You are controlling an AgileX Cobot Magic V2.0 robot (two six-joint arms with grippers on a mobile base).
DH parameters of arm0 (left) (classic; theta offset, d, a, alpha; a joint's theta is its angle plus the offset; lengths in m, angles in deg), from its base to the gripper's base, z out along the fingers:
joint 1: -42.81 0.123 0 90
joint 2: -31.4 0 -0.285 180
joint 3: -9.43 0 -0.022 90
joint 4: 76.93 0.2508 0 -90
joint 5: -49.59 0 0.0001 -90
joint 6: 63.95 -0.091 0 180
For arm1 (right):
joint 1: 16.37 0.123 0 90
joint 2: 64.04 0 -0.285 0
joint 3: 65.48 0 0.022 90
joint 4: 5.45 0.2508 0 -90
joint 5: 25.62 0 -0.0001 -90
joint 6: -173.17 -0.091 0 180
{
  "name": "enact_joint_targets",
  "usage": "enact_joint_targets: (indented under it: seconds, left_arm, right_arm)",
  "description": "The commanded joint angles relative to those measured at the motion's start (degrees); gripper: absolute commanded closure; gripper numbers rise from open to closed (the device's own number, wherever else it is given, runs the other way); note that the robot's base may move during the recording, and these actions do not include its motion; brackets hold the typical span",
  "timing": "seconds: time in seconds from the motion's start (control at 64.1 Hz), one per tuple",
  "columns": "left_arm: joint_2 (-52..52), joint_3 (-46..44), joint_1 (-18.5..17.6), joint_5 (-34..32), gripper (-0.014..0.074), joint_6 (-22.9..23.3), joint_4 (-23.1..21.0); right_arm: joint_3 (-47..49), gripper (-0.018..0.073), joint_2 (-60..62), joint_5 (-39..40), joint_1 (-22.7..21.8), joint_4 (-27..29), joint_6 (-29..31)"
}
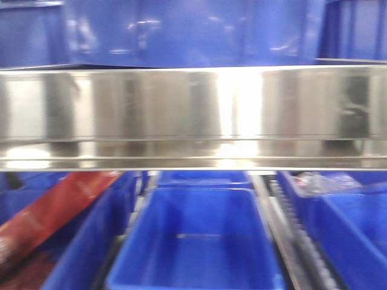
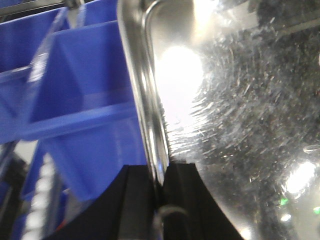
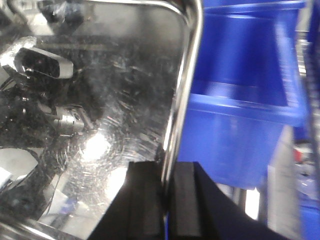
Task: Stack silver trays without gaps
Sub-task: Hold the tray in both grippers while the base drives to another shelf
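One of the silver trays (image 2: 235, 100) fills the right half of the left wrist view, its scratched shiny floor facing the camera. My left gripper (image 2: 161, 172) is shut on its rolled left rim (image 2: 145, 100), one black finger on each side. The right wrist view shows the same tray (image 3: 115, 90) from the other side, where my right gripper (image 3: 167, 170) is shut on the right rim (image 3: 185, 90). A wide shiny steel band (image 1: 193, 115) crosses the whole front view; I cannot tell whether it is this tray's side. Neither gripper shows in the front view.
Deep blue bins lie below and beside the tray: one (image 2: 85, 80) left of the left gripper, one (image 3: 240, 75) right of the right gripper, one (image 1: 193, 241) at the centre front. A red package (image 1: 54, 211) lies in the left bin. Roller rails (image 1: 296, 241) run between bins.
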State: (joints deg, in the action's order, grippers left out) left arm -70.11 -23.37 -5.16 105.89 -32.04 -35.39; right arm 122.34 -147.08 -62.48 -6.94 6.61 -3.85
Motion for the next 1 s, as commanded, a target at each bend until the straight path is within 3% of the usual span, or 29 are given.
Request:
enact_joint_targets:
  seconds: [0.0, 0.983]
  left_arm:
    - [0.6, -0.3, -0.2, 0.9, 0.0606, -1.3, 2.8]
    - [0.6, -0.3, -0.2, 0.9, 0.0606, -1.3, 2.8]
  right_arm:
    - [0.7, 0.0637, 1.0, 3.5, -0.1, -0.7, 1.1]
    - [0.7, 0.0637, 1.0, 3.5, -0.1, -0.7, 1.1]
